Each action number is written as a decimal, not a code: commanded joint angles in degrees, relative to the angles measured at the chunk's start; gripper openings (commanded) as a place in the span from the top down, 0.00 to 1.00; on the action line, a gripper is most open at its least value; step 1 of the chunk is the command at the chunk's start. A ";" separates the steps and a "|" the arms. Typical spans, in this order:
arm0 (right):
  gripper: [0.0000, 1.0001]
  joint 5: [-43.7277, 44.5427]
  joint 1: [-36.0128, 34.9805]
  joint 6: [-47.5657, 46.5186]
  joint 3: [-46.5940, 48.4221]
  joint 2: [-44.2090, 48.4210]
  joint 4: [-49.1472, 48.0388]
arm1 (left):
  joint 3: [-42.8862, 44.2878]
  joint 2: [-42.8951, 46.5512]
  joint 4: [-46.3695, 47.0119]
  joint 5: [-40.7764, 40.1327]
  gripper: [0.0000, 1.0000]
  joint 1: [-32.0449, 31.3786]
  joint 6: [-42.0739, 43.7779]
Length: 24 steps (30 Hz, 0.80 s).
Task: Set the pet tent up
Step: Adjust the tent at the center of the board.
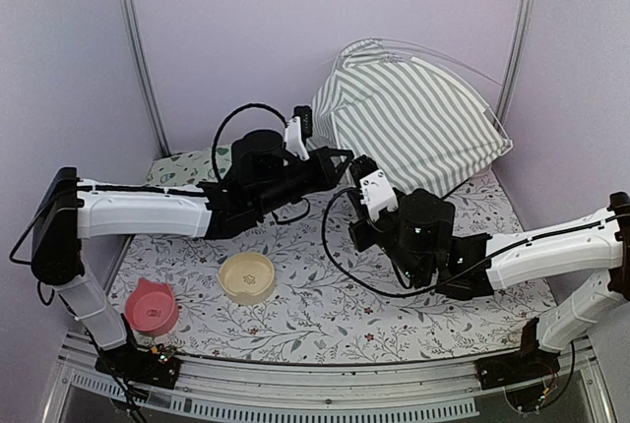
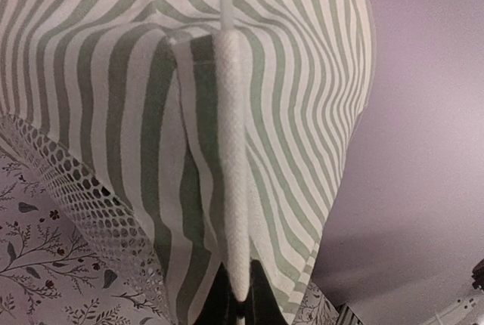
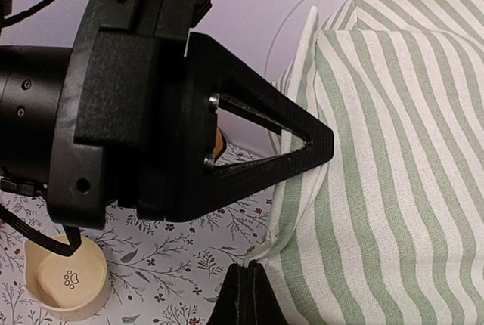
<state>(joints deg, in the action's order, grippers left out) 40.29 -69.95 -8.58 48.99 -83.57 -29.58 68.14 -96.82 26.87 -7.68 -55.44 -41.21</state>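
Two arms, same build. Left arm (image 1: 138,211), right arm (image 1: 551,251): white shells on the long links, black joint housings, black bases. Black cable (image 1: 251,105) loops off each wrist. White camera block (image 1: 295,134) atop each wrist. Left gripper (image 3: 324,143): matte black, triangular open-frame finger, two silver screws (image 3: 214,101) at its root.

Pet tent (image 1: 413,128): grey-green and white striped fabric, bulging mound at far right; thin white pole arching over top.

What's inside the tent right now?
Not visible: the striped fabric of the tent covers its interior in every view. Only the lace flap shows at its lower edge, above the floral cloth.
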 commanded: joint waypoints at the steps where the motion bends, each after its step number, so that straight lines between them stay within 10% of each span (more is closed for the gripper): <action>1: 1.00 -5.88 -1.39 1.66 -0.49 2.98 -2.41 | 1.42 -2.85 3.07 -0.73 1.00 3.20 0.66; 24: 1.00 -14.29 2.75 9.64 -0.92 2.62 3.74 | 1.46 -2.33 5.94 2.59 1.00 4.15 -2.56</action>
<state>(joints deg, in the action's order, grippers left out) 31.09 -65.08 0.69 46.87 -82.46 -25.32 66.24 -97.58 28.40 -3.95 -52.90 -45.08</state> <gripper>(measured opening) 0.008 0.034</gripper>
